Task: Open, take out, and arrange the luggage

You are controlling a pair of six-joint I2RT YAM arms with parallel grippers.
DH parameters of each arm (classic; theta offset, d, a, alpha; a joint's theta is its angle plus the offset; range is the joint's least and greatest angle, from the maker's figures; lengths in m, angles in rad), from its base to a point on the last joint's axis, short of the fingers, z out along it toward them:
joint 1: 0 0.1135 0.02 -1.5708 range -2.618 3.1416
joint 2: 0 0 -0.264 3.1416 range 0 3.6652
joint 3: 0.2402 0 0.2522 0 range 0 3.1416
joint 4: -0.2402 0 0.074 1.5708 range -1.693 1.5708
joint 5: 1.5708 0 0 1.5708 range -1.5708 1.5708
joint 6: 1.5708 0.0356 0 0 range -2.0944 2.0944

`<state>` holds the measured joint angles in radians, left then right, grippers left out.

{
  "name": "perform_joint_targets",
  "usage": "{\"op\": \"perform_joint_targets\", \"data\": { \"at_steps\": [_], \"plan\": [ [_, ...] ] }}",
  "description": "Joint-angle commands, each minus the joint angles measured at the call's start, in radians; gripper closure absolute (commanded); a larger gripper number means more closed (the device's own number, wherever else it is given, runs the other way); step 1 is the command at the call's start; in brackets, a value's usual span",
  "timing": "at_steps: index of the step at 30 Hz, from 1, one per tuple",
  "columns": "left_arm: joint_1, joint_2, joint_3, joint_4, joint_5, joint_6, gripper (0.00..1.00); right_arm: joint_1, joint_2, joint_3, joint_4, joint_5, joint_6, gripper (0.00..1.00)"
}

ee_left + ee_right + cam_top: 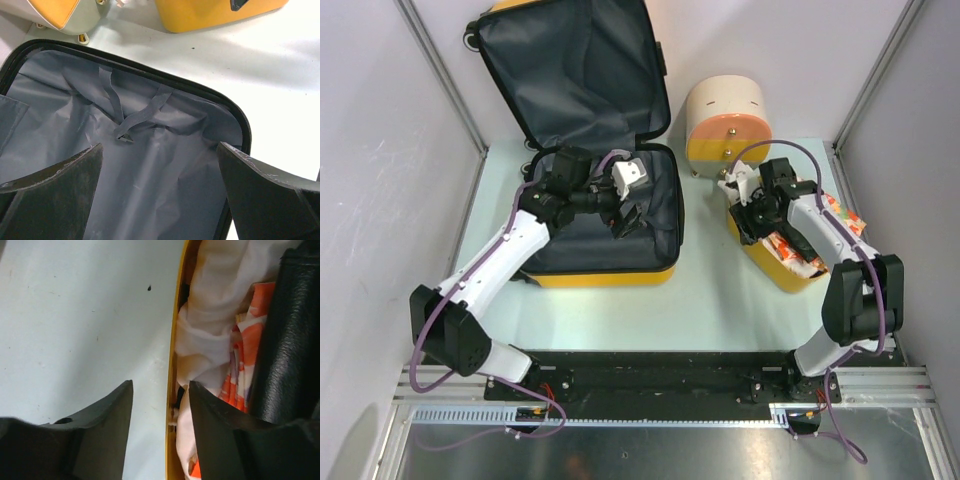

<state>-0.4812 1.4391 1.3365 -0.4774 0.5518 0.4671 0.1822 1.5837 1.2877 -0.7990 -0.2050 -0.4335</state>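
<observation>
The luggage is lying open at the far left corner of the table. Its lid is leaning up against the back and its grey-lined base is lying flat, with no contents showing in it. The left gripper is hanging over that base with its jaws spread wide and nothing between them, just above the crossed elastic straps.

Unpacking looks done, so arranging is likely the step in hand. The right gripper is straddling the left wall of the yellow basket by the right edge, one finger outside and one inside. Its jaws are parted and not yet pinching. For a sound grip it is needing to sink lower on the rim and close squarely on the wall alone.

White and orange cloth is bulging against the inside finger and risks being caught. A black leathery item is crowding it too. The cream-and-pink drum box is standing just beyond the basket at the far edge, limiting any push that way.
</observation>
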Motion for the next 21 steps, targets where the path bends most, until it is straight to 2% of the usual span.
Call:
{"op": "perform_joint_targets", "data": {
  "at_steps": [1, 2, 4, 6, 7, 9, 11, 14, 18, 21],
  "plan": [
    [0.004, -0.051, -0.003, 0.017, -0.01, -0.024, 0.0, -0.003, 0.022, -0.001, 0.011, 0.02, -0.095, 0.58],
    [0.004, -0.055, -0.005, 0.017, -0.012, -0.019, 0.0, -0.013, 0.015, -0.001, -0.002, 0.004, -0.126, 0.78],
    [0.004, -0.057, -0.011, 0.016, -0.01, -0.018, 0.0, -0.03, 0.001, -0.001, -0.046, -0.043, -0.231, 0.98],
    [0.003, -0.054, -0.014, 0.017, -0.006, -0.013, 0.0, -0.081, -0.027, -0.001, -0.109, -0.115, -0.33, 1.0],
    [0.004, -0.054, -0.016, 0.017, 0.0, -0.01, 0.0, -0.105, -0.037, -0.001, -0.139, -0.149, -0.487, 1.0],
    [0.004, -0.048, -0.019, 0.019, 0.017, -0.001, 0.0, -0.183, -0.053, 0.001, -0.186, -0.203, -0.65, 1.0],
    [0.004, -0.042, -0.014, 0.017, 0.03, 0.01, 0.0, -0.26, -0.048, 0.002, -0.223, -0.212, -0.903, 1.0],
    [0.003, -0.026, -0.004, 0.017, 0.042, 0.019, 0.0, -0.36, -0.008, 0.019, -0.204, -0.203, -1.112, 1.0],
    [0.004, -0.008, 0.02, 0.017, 0.037, 0.028, 0.0, -0.437, 0.105, 0.175, -0.192, -0.212, -1.223, 1.0],
    [0.004, 0.006, 0.027, 0.017, 0.036, 0.036, 0.0, -0.464, 0.221, 0.292, -0.18, -0.224, -1.185, 1.0]
  ]
}}
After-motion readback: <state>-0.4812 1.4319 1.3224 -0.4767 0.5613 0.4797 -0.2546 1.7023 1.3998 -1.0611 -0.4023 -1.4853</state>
